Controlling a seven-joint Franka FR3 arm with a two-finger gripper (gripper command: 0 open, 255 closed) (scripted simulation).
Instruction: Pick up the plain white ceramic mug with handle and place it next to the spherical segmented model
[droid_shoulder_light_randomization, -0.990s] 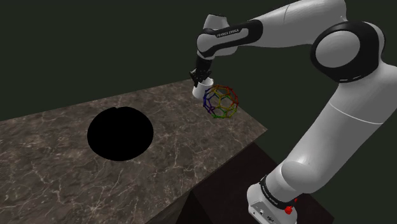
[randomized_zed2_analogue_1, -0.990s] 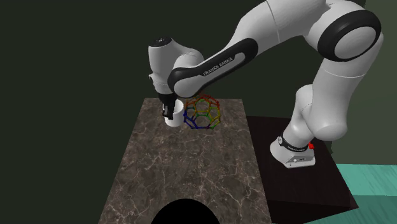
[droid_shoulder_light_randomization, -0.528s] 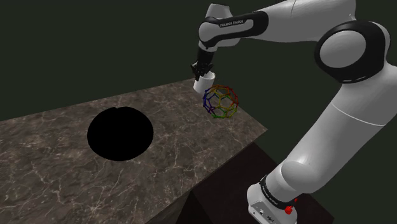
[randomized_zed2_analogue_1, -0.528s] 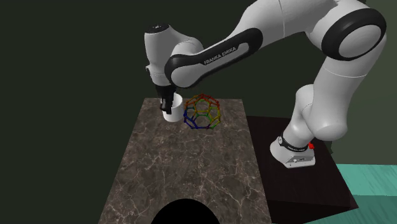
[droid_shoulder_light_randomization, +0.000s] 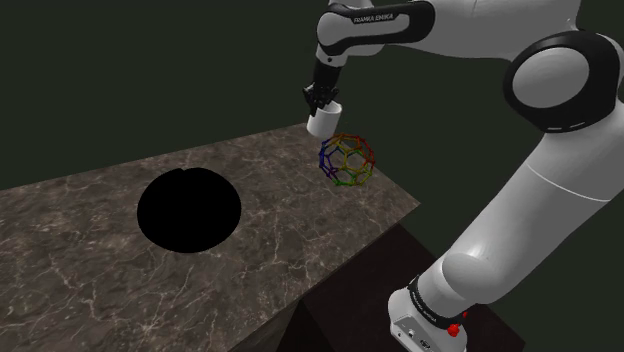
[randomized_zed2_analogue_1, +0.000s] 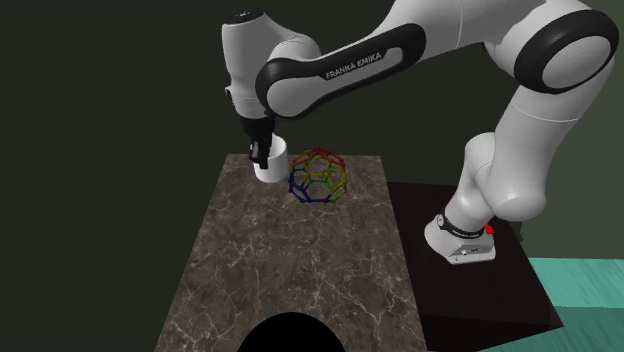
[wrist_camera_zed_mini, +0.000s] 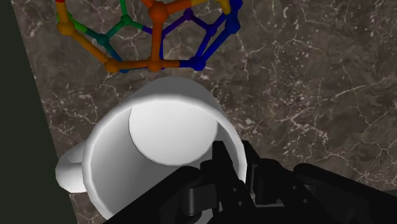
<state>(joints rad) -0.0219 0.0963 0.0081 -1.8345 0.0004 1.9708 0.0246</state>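
A plain white mug (droid_shoulder_light_randomization: 323, 121) (randomized_zed2_analogue_1: 270, 161) (wrist_camera_zed_mini: 162, 156) hangs in the air above the far end of the marble counter, tilted. My black gripper (droid_shoulder_light_randomization: 321, 98) (randomized_zed2_analogue_1: 260, 150) (wrist_camera_zed_mini: 232, 173) is shut on the mug's rim, one finger inside and one outside. The mug's handle (wrist_camera_zed_mini: 70, 173) points away from the fingers. Just below and beside the mug, a ball-shaped lattice model (droid_shoulder_light_randomization: 346, 160) (randomized_zed2_analogue_1: 319, 177) (wrist_camera_zed_mini: 153, 32) of coloured rods and joints rests on the counter.
The dark marble counter (droid_shoulder_light_randomization: 120, 260) (randomized_zed2_analogue_1: 300, 260) has a round black area (droid_shoulder_light_randomization: 189, 209) (randomized_zed2_analogue_1: 292, 334) in its top. Its far edge (wrist_camera_zed_mini: 28, 76) lies close to the mug. The arm's dark stand (randomized_zed2_analogue_1: 470, 290) is beside the counter.
The gripper has lifted the mug higher above the counter, beside the lattice ball. The ball has stayed in place.
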